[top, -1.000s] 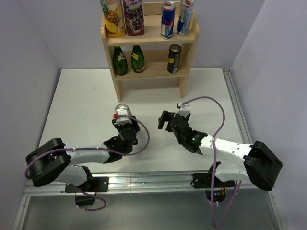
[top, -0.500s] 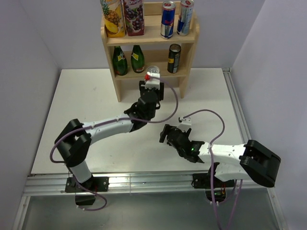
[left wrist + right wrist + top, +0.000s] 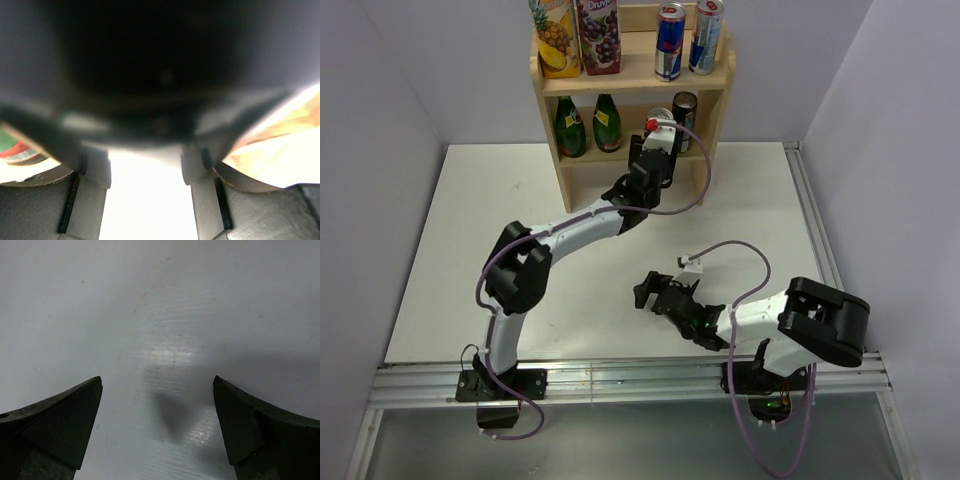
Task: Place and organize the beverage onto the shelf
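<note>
Shelf (image 3: 716, 85) at 12 o'clock of the table (image 3: 470, 220) looks nearly stocked; left gripper (image 3: 658, 130) clamps a black can (image 3: 661, 114) at the middle tier, at 9 o'clock of another black can (image 3: 685, 108), release pending; right gripper (image 3: 642, 292) gapes wide, empty; no other loose drink in view.

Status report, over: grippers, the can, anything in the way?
Left gripper shut on can at shelf middle tier. Right gripper open, empty. Black can close beside it.
</note>
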